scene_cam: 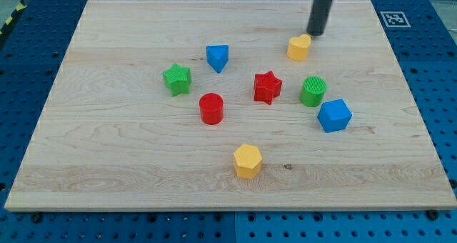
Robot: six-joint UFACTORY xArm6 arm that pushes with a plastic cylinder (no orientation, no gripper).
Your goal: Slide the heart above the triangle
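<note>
The wooden table lies on a blue perforated surface, with a black-and-white marker tag at its top-right corner.

Furthest toward the view's left among the blocks is the green star. Below it and to its right stands the red cylinder, near but apart from it. Above the red cylinder, a little to the right, is the blue triangle, roughly level with the upper part of the green star and clear of both.

Toward the view's bottom, well apart from the others, sits the yellow hexagon. Up from it, near the middle of the table, is the red star.

Next comes the yellow heart, in the upper part of the table, to the right of the blue triangle with a wide gap of bare wood between them; it sits slightly higher in the view than the triangle. My tip is just above and to the right of the yellow heart, very close to its upper-right edge; whether it touches cannot be told. The dark rod rises from there out of the view's top. The arm carries no end effector, only this rod, so there is nothing to open or close.

Below the heart stands the green cylinder, right of the red star. The blue cube is just below and to the right of it, close beside.
</note>
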